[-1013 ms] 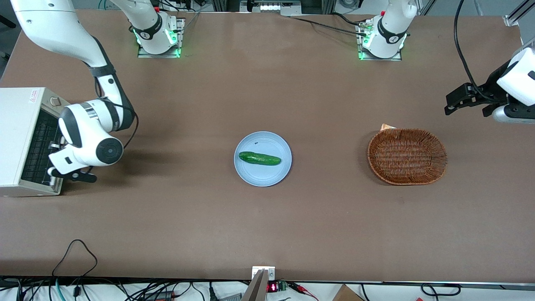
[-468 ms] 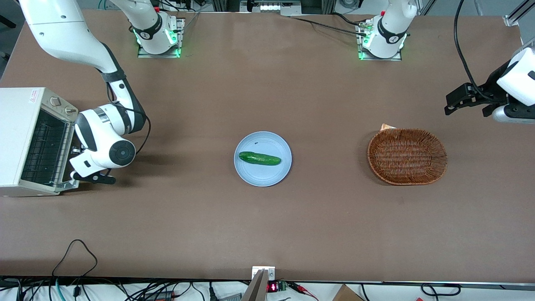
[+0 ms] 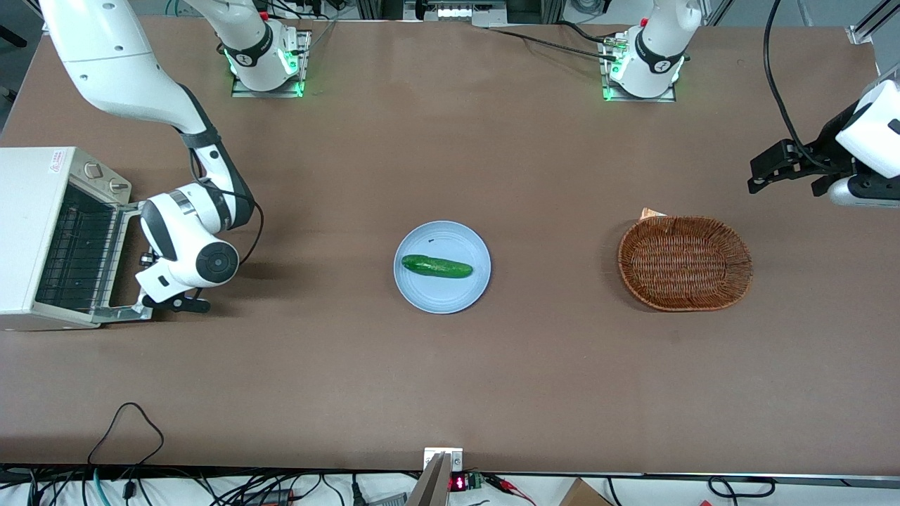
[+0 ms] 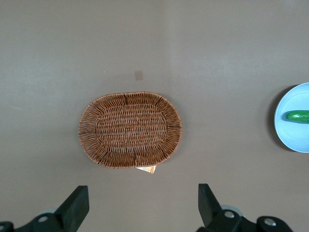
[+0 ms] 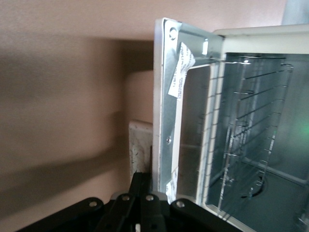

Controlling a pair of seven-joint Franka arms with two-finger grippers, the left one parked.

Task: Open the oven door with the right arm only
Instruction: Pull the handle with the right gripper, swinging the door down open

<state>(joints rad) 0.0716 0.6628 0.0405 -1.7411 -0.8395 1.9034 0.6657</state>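
Observation:
The white toaster oven stands at the working arm's end of the table. Its silver-grey oven door hangs wide open, swung down in front of the oven, and the wire rack shows inside. The right arm has its wrist low over the door's outer edge. In the right wrist view the door's metal frame and pale bar handle show close up. My gripper is shut, its black fingers pressed together at the door's edge beside the handle, with nothing seen between them.
A pale blue plate with a green cucumber sits mid-table. A brown wicker basket lies toward the parked arm's end and also shows in the left wrist view. A black cable loops near the table's front edge.
The right arm's wrist has moved away from the oven toward the table's middle. The door has swung further down and open with it.

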